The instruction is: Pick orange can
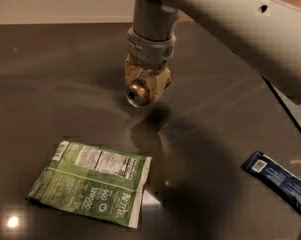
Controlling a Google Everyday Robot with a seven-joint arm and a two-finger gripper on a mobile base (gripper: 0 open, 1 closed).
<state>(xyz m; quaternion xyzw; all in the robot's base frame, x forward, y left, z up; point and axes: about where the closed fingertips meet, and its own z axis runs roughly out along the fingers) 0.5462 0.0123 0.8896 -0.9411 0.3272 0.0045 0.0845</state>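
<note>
The orange can (138, 93) lies on its side between the tan fingers of my gripper (146, 80), its round silver end facing the camera. The gripper hangs straight down from the grey wrist in the upper middle of the camera view and is shut on the can. The can hangs a little above the dark table (45, 79), with its shadow and reflection just below it. Most of the can's body is hidden by the fingers.
A flat green chip bag (92, 181) lies on the table in front of the can, to the left. A flat dark blue packet (278, 180) lies at the right, near the table's edge. My large grey arm (240, 29) crosses the upper right.
</note>
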